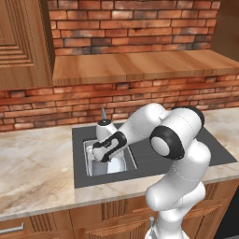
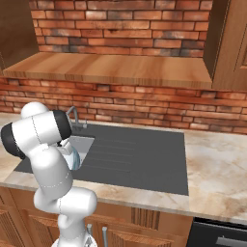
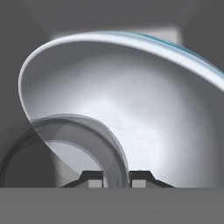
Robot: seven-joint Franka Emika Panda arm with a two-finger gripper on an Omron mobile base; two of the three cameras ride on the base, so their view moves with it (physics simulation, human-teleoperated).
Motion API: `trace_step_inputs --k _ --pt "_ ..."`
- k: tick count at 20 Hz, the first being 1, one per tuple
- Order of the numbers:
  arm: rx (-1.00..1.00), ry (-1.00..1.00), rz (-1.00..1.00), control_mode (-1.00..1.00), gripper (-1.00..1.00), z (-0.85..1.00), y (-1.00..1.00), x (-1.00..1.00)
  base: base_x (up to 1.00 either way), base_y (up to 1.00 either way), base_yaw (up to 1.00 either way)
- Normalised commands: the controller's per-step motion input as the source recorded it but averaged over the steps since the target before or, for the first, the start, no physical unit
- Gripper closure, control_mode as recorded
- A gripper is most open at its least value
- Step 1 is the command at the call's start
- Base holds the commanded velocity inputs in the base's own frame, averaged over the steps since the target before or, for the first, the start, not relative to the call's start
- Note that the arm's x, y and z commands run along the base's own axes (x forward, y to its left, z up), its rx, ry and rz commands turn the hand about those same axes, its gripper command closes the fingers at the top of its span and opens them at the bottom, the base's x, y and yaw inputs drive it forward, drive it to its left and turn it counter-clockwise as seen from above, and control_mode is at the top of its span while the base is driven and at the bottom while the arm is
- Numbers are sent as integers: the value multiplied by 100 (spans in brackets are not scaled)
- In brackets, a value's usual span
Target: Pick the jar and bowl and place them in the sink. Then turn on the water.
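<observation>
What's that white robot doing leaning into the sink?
The robot arm is reaching down into the sink in the kitchen counter. Its pincer is shut on the rim of a see-through jar, held right over a big pale bowl that sits in the basin. No water is coming out of the faucet.

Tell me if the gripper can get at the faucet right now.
Probably not yet. The faucet stands clear behind the sink, but the gripper is shut on the jar, down in the basin close to the bowl.
</observation>
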Motion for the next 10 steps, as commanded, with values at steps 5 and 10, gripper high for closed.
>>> trace_step_inputs --k 5,10 --pt "0 0 0 -100 100 0 0 0 0 0 0" --pt "0 0 0 -100 -100 0 0 0 0 0 0"
